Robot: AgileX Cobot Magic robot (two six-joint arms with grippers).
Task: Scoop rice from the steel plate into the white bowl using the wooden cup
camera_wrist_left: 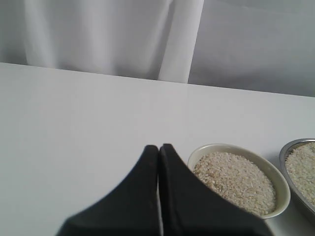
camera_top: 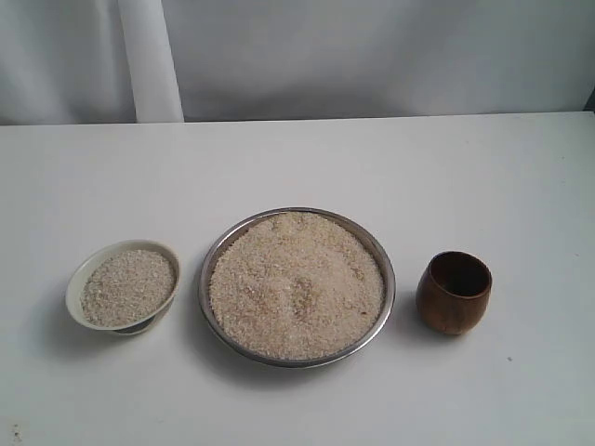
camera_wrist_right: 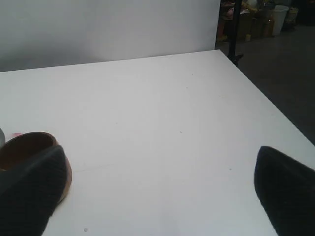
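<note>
The steel plate sits mid-table, heaped with rice. To its left stands the white bowl, tilted and holding rice. The wooden cup stands upright and empty to the plate's right. Neither gripper shows in the exterior view. In the left wrist view my left gripper is shut with nothing in it, beside the white bowl; the steel plate shows at the edge. In the right wrist view my right gripper is open, and one finger partly covers the wooden cup.
The white table ends at a right edge, with dark floor and clutter beyond. A white curtain hangs behind the table's far edge.
</note>
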